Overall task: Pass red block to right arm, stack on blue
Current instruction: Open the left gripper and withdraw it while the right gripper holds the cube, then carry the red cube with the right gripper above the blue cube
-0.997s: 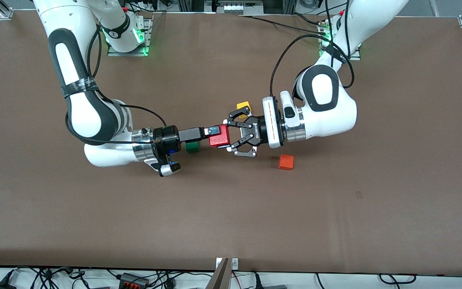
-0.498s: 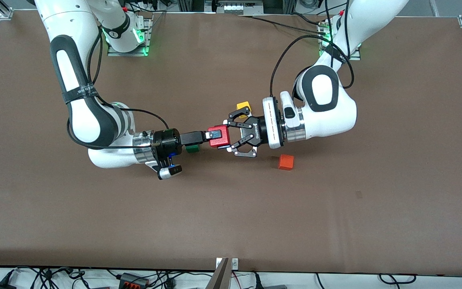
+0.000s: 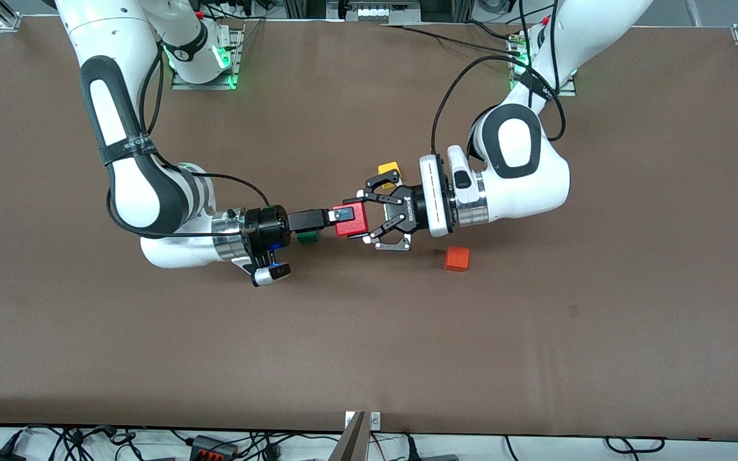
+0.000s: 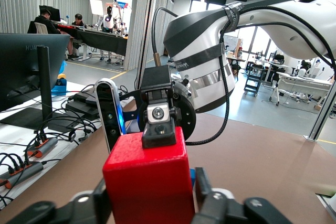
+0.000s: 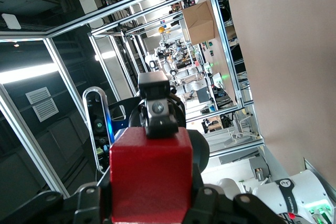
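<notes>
Reaching in from its end of the table [image 3: 369,358], the right arm is held high and level, and the right gripper [image 3: 342,216] is clenched on the red block [image 3: 352,221], one narrow finger across the block's upper face in the front view. The green cube [image 3: 307,237] rests on the table just beneath this gripper's body.

The red block is up in the air at the middle of the table, over bare surface between the green cube and the orange cube [image 3: 457,258]. Being a cube, it has no long axis (all sides are equal). It is held square to the line joining the two wrists, with one face turned to each gripper and that line running a little slantwise across the table.

The left gripper [image 3: 366,216] meets the block from the left arm's end, level with the right gripper and facing it. It has the block between its fingers, but whether it is clamped on the block or has let go cannot be told. The yellow cube [image 3: 389,169] sits on the table beside this gripper, farther from the front camera. The orange cube lies nearer the front camera, below the left wrist.
</notes>
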Robot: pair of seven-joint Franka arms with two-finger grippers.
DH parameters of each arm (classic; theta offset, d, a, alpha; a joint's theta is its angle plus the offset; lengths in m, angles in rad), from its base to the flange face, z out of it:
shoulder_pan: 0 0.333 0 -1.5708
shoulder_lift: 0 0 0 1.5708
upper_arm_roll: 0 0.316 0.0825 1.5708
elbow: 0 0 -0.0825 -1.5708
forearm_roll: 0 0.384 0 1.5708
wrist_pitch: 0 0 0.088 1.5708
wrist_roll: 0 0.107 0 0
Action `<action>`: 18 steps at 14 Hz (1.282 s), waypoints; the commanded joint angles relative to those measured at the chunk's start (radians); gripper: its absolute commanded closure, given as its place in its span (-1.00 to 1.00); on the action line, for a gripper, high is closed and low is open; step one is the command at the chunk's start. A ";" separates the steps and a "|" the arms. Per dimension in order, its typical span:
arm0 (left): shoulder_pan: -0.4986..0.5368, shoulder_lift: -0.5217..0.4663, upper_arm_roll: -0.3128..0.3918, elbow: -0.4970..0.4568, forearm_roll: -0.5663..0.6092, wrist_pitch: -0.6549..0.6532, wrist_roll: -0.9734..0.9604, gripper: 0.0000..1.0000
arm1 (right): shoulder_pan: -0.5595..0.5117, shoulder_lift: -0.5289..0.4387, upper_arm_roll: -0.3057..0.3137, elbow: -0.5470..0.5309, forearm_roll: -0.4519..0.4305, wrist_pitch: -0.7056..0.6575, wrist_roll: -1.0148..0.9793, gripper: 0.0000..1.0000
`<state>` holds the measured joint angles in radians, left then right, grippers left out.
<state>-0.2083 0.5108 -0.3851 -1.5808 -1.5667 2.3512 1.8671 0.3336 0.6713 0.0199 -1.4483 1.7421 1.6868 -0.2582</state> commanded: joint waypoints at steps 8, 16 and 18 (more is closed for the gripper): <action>0.036 -0.011 0.002 -0.015 -0.027 -0.045 0.060 -1.00 | -0.014 -0.001 -0.008 0.028 -0.045 -0.019 0.004 1.00; 0.202 -0.009 0.008 -0.030 0.308 -0.369 -0.107 -1.00 | -0.154 -0.048 -0.008 0.025 -0.436 -0.159 -0.078 1.00; 0.211 -0.011 0.008 -0.030 0.387 -0.392 -0.179 -1.00 | -0.188 -0.062 -0.008 0.026 -0.611 -0.191 -0.098 1.00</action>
<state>-0.0055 0.5128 -0.3711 -1.6115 -1.2504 1.9826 1.7551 0.1727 0.6357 0.0062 -1.4203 1.2546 1.5303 -0.3327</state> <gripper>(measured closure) 0.000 0.445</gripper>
